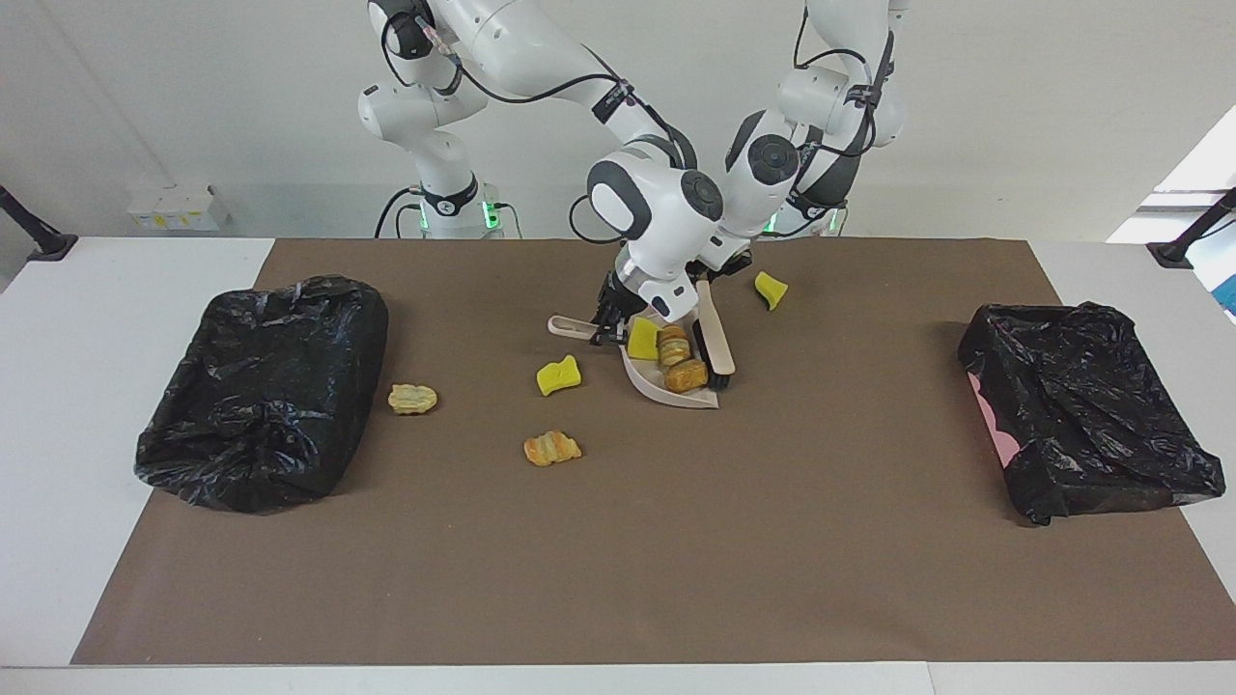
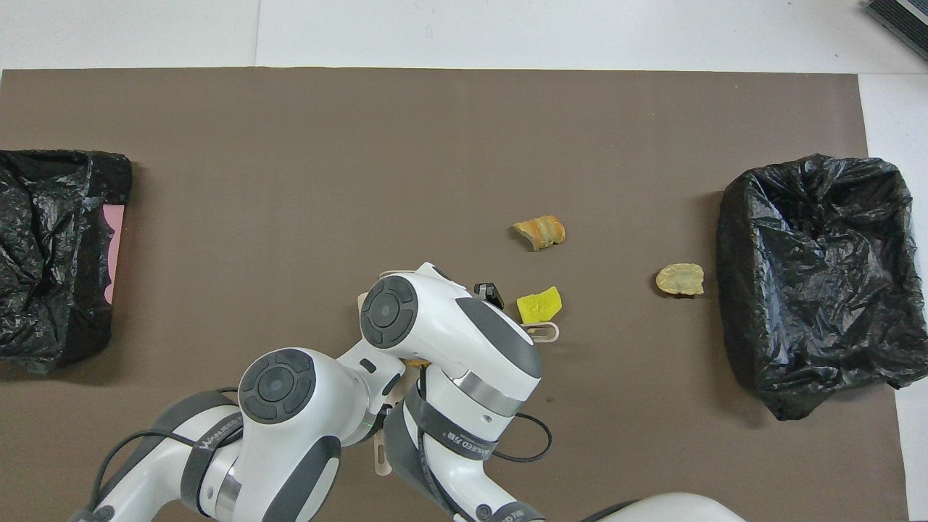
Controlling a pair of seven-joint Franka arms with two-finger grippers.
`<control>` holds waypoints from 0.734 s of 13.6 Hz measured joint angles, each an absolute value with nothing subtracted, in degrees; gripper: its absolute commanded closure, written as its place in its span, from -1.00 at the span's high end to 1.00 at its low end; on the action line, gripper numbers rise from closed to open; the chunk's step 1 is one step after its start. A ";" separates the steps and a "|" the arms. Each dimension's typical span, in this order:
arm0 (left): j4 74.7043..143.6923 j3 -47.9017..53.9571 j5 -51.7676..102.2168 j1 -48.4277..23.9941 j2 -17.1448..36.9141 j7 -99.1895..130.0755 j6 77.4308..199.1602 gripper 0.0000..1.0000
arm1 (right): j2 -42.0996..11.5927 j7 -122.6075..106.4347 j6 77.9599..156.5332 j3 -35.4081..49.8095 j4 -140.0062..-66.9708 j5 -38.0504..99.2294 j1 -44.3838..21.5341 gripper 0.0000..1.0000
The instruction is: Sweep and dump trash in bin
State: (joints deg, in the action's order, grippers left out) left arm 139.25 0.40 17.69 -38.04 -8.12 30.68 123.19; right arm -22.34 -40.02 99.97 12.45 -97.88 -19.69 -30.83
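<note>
In the facing view the right gripper (image 1: 606, 326) pinches the dustpan (image 1: 676, 378) by its handle at nine o'clock of the pan, which carries a yellow sponge piece (image 1: 641, 340) and two bread lumps (image 1: 680, 361). The left gripper (image 1: 726, 264) is clamped on the brush (image 1: 716, 338), whose bristles rest at the pan's three o'clock edge, and another yellow scrap (image 1: 771, 290) lies at one o'clock of the pan.

In the overhead view the arms hide the pan, while a yellow piece (image 2: 539, 305), an orange-brown lump (image 2: 539, 232) and a tan lump (image 2: 680, 279) lie on the brown mat (image 2: 435, 159) toward the black bin (image 2: 812, 283) at three o'clock.
</note>
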 measured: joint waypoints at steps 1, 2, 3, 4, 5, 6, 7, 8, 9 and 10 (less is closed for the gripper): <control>138.94 0.33 17.70 -38.04 -7.96 32.17 122.47 -1.00 | -22.36 -39.60 100.44 12.45 -98.05 -19.52 -30.83 -1.00; 138.56 0.17 17.71 -38.03 -8.02 33.63 120.68 -1.00 | -22.38 -39.47 101.07 12.46 -98.19 -19.45 -30.83 -1.00; 137.82 -0.06 17.69 -38.01 -8.19 35.00 117.89 -1.00 | -22.39 -39.46 101.66 12.46 -98.30 -19.43 -30.84 -1.00; 136.91 -0.34 17.54 -37.95 -8.50 36.52 114.76 -1.00 | -22.39 -39.46 101.91 12.48 -98.32 -19.43 -30.85 -1.00; 136.11 -0.61 17.03 -37.81 -9.00 38.16 112.06 -1.00 | -22.39 -39.66 102.08 12.52 -98.32 -19.43 -30.87 -1.00; 135.62 -0.89 16.08 -37.61 -9.72 39.94 109.49 -1.00 | -22.39 -40.27 102.28 12.54 -98.31 -19.43 -30.88 -1.00; 135.37 -1.03 14.81 -37.18 -10.55 41.96 106.38 -1.00 | -22.38 -41.12 102.49 12.54 -98.26 -19.43 -30.89 -1.00; 135.31 -1.06 13.63 -36.62 -11.56 43.86 103.03 -1.00 | -22.38 -41.98 102.57 12.55 -98.22 -19.43 -30.89 -1.00; 135.35 -1.11 12.57 -36.05 -12.73 45.60 99.78 -1.00 | -22.38 -42.76 102.60 12.56 -98.20 -19.43 -30.90 -1.00; 135.52 -1.10 12.05 -35.63 -13.90 47.54 97.31 -1.00 | -22.38 -43.49 102.80 12.57 -98.20 -19.43 -30.90 -1.00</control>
State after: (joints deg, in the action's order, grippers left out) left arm 135.52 -1.10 12.05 -35.63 -13.90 47.54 97.31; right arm -22.38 -43.49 102.80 12.57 -98.20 -19.43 -30.90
